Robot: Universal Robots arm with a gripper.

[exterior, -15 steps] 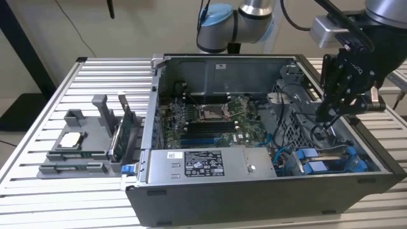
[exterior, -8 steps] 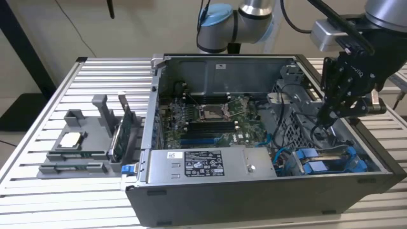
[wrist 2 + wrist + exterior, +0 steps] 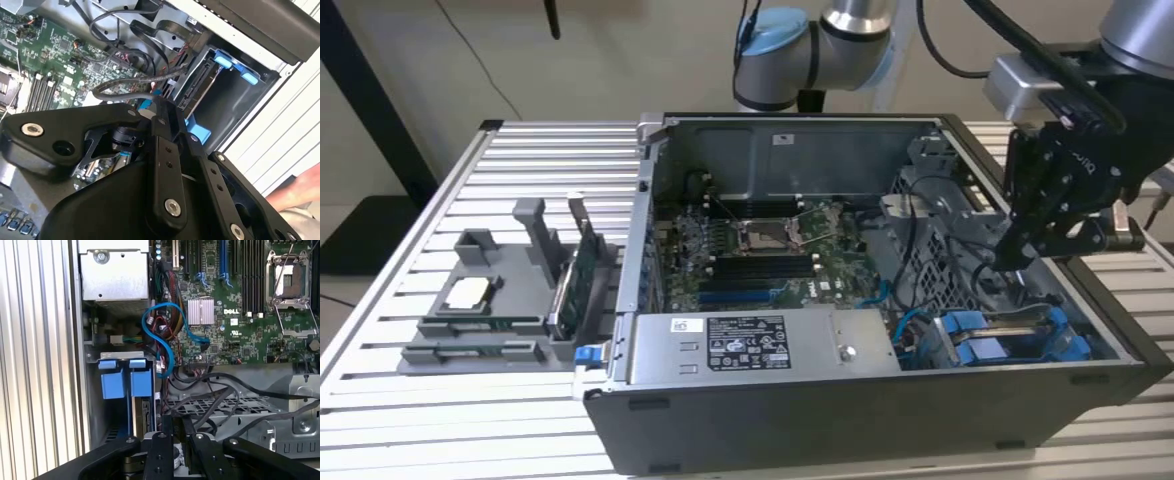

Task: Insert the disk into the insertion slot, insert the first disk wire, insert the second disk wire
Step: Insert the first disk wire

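Disk [image 3: 197,87] looks seated in the insertion slot [image 3: 235,102], so you're likely on the 1st wire step: gripper [image 3: 1021,250] hangs just above, fingers narrow with a disk wire held, and the insertion needs a clean line through the cables [image 3: 130,87].

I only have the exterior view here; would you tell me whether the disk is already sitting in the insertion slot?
Observer: Yes, in the second wrist view the disk lies inside the insertion slot, its connector edge exposed.
Operator: Thank you; is a wire plugged into that edge?
Observer: I see none plugged in; in the first wrist view a blue cable loops over the motherboard, one end hanging beside the slot's blue tabs.
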